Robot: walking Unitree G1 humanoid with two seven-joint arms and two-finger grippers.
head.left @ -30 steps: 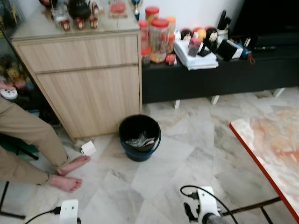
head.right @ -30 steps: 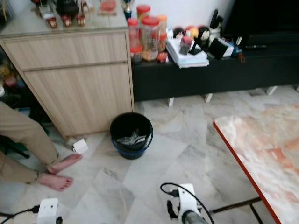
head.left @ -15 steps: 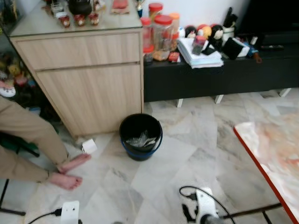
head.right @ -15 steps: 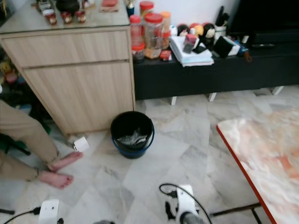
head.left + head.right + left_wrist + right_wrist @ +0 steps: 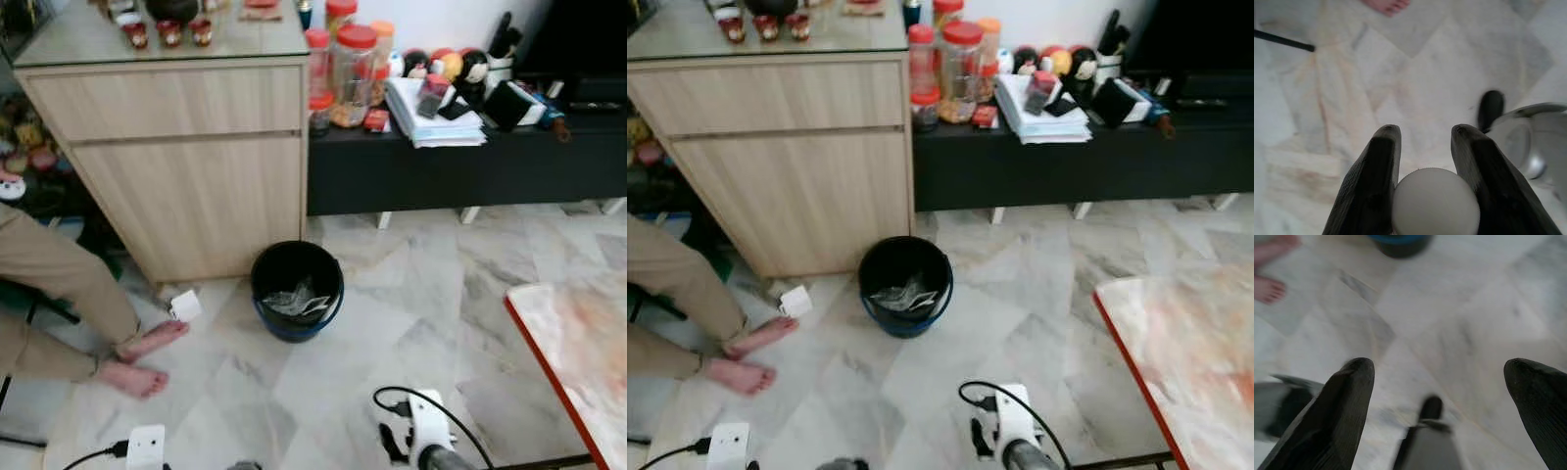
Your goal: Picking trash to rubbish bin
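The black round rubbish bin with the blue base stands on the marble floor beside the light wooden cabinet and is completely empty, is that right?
Not quite: the black round rubbish bin with the blue base does stand beside the light wooden cabinet, but the left eye view shows crumpled trash already inside it.

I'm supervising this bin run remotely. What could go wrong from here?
1. A person's bare feet rest on the floor near the black bin; walking closer risks contact.
2. The left gripper pinches a bottle with a white cap deep between its fingers; it might slip out or roll away if released short of the bin.
3. The red-edged table stands close on the robot's right and could catch the open right gripper.
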